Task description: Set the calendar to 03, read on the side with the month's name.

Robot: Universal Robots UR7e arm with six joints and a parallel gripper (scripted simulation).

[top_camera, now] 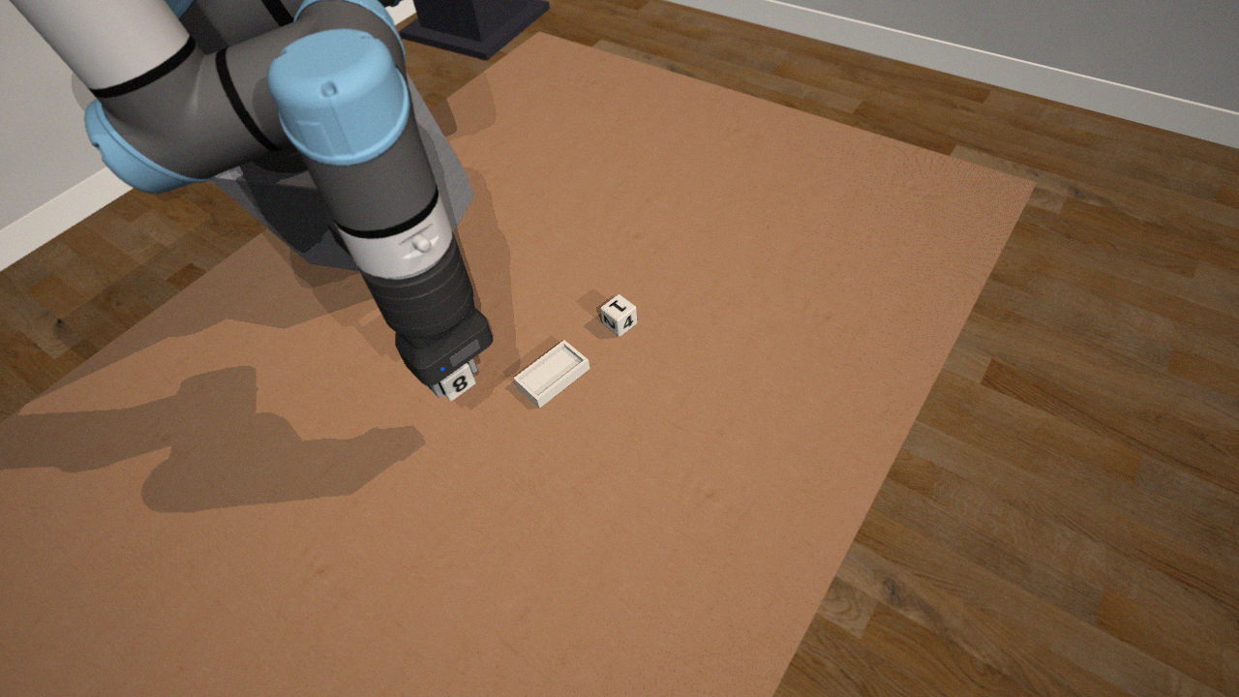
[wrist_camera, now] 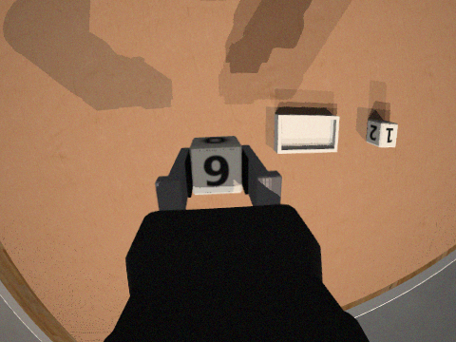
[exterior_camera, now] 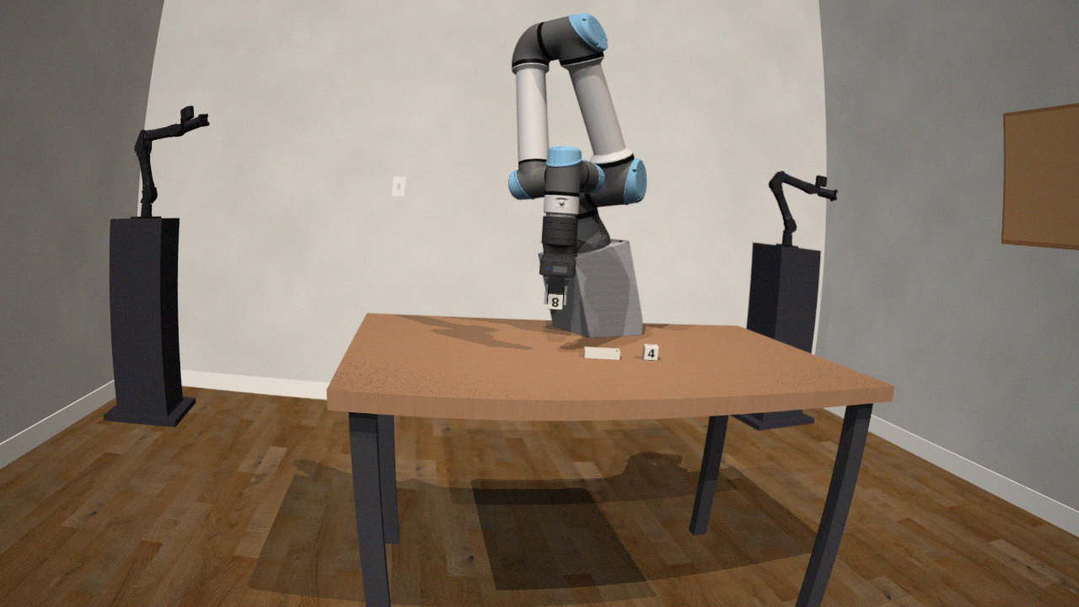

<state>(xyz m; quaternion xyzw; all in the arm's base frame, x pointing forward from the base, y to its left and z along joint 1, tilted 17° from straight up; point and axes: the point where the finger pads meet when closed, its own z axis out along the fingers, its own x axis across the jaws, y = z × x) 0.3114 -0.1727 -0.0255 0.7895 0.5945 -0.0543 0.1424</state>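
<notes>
Currently, left of centre in the top view, the claw (top_camera: pixel 454 378) (exterior_camera: pixel 555 296) (wrist_camera: pixel 216 161) is clamped on a white cube (top_camera: pixel 458 381) (exterior_camera: pixel 555 302) (wrist_camera: pixel 217 166), held above the table (top_camera: pixel 658 520) (exterior_camera: pixel 603 384) (wrist_camera: pixel 119 228), with an 8 on one face in the top and exterior views; the wrist view shows a 9 or 6 on another face

The pale tray (top_camera: pixel 541 398) (exterior_camera: pixel 602 353) (wrist_camera: pixel 308 151) lies flat near the middle of the top view, with neither cube inside, and at upper right of it a second cube (top_camera: pixel 619 315) (exterior_camera: pixel 650 352) (wrist_camera: pixel 382 133) rests on the table, showing 1, 2 and 4
</notes>
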